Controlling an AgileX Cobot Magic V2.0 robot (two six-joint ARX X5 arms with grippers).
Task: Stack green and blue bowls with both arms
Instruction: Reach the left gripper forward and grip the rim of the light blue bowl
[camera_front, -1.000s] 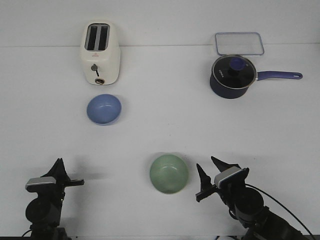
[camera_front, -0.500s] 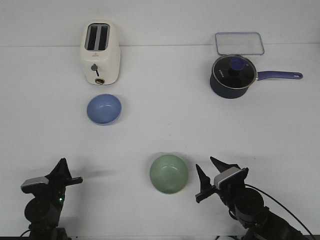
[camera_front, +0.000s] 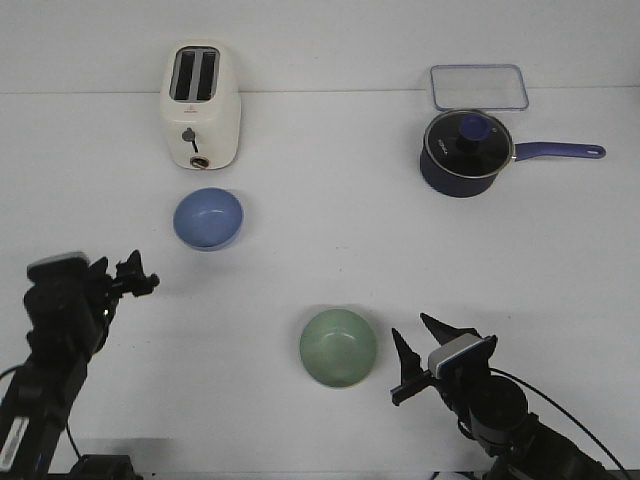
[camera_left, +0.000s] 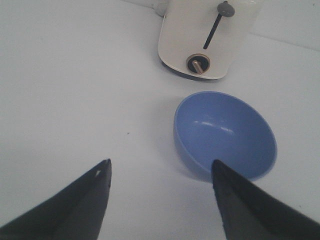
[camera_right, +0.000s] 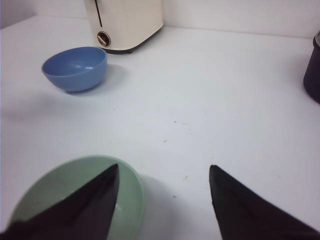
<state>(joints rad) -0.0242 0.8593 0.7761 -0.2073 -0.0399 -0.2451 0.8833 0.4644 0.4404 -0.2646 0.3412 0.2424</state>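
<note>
Two small bowls sit apart: the blue bowl (camera_front: 208, 218) just before the toaster (camera_front: 200, 105), the green bowl (camera_front: 339, 347) well nearer the robot. Both look light, rigid, smooth; pinch a rim. Left gripper (camera_left: 160, 172) and right gripper (camera_right: 164, 175) gape, empty.

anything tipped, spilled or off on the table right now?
Nothing stands out. The blue bowl and green bowl both sit upright and empty, apart from each other. The toaster, the lidded saucepan and the clear container look intact, with no spills visible.
</note>
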